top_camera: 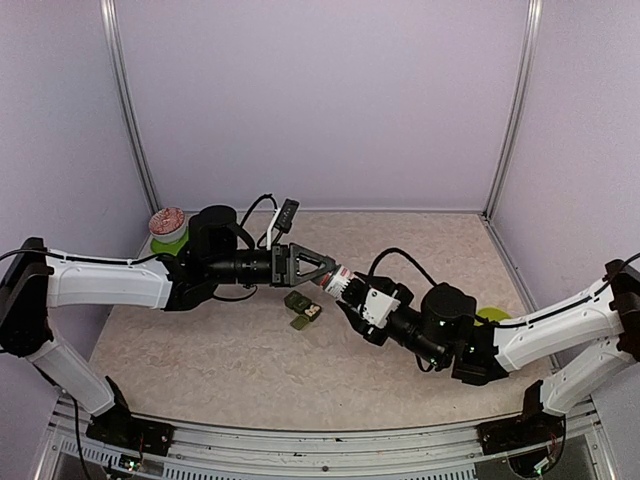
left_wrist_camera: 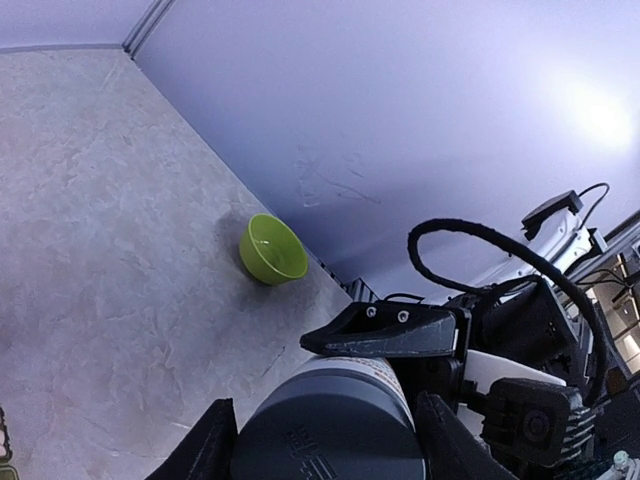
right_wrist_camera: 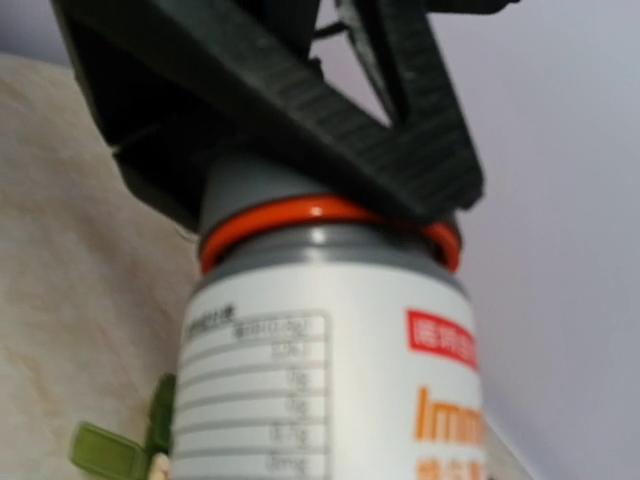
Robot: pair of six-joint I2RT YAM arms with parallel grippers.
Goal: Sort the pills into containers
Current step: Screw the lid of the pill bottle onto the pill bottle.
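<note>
1. White bottle [right_wrist_camera: 330, 380], front of label: large orange Latin letters reading "Imm", cut off by the curve of the bottle's right side. A second orange line beneath is unreadable.
2. Same label, above the orange letters: red rectangle [right_wrist_camera: 442, 340] with white characters, too blurred to read.
3. Same label, left side: grey ruled table [right_wrist_camera: 255, 390] of small print. Several rows appear to end in "g"; the rest is illegible.
4. Grey cap [left_wrist_camera: 325, 430], left wrist view: raised moulded marks on its top, not legible.
5. Top view: bottle label too small to read.

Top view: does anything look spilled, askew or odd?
No spill shows. The small dark green strip of pill containers lies slanted on the beige table, one lid seemingly open. Left claw and right claw hold the capped white bottle midair.
</note>
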